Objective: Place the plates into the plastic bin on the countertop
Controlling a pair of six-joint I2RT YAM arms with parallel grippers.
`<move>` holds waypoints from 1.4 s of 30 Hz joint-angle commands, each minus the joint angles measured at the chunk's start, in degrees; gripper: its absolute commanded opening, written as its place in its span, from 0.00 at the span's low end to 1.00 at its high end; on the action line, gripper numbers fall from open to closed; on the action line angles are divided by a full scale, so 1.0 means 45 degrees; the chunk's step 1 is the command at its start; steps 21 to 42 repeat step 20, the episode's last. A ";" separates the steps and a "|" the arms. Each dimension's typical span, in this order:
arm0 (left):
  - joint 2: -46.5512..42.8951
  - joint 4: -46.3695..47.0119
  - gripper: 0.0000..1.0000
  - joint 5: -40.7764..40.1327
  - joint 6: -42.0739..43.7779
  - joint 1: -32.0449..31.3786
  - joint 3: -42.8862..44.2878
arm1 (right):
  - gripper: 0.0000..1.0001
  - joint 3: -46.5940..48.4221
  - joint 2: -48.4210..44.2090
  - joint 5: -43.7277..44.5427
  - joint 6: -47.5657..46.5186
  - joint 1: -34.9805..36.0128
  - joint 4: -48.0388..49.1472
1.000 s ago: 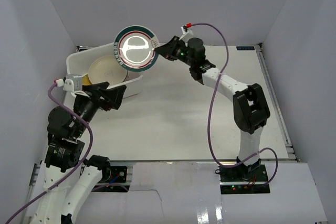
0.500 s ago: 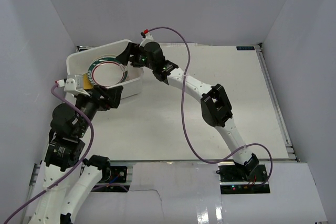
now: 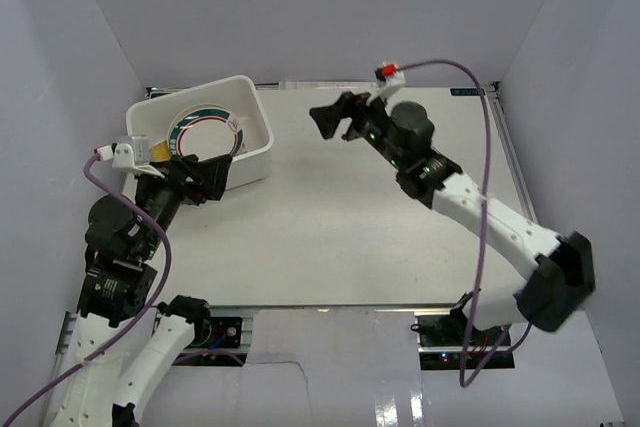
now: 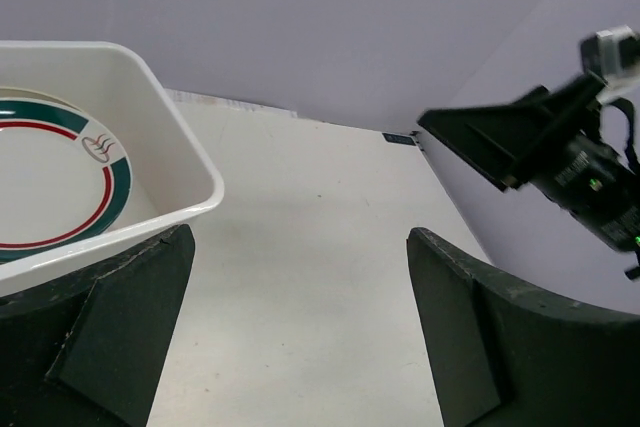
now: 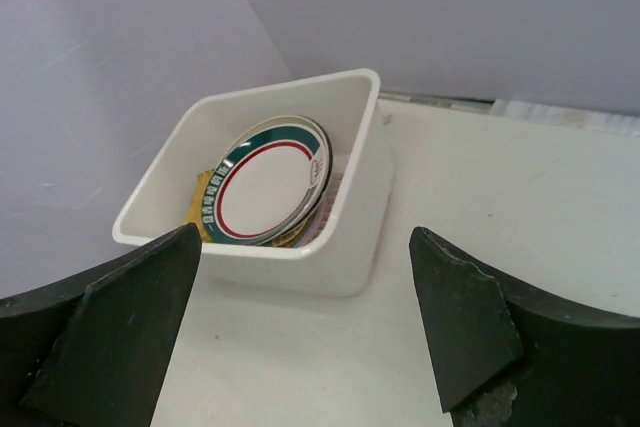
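While the green-rimmed plate [image 3: 205,134] lies in the plastic bin [image 3: 255,159] at upper left, the right gripper [image 3: 335,117] hangs spread and empty right of it; the left gripper [image 3: 208,175] gapes just below.

Bright, diffuse light; faint soft shadows; slight blur on right claw [image 4: 482,143]

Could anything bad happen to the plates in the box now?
Maybe. The green-rimmed plate leans tilted on the other plates in the plastic bin, so it could slide or clatter. The left tool hangs open close to the bin's corner; a careless move might bump the bin and shake the stack.
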 commanded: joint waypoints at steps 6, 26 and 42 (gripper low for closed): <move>-0.0156 0.0847 0.98 0.1659 -0.0208 -0.0056 -0.1273 | 0.90 -0.7143 -0.6555 0.3007 -0.2128 0.0032 -0.0820; 0.1167 0.1843 0.98 0.2287 -0.0874 -0.0037 -0.1520 | 0.90 -0.8635 -0.9916 0.4102 -0.3159 0.0032 -0.1507; 0.1167 0.1843 0.98 0.2287 -0.0874 -0.0037 -0.1520 | 0.90 -0.8635 -0.9916 0.4102 -0.3159 0.0032 -0.1507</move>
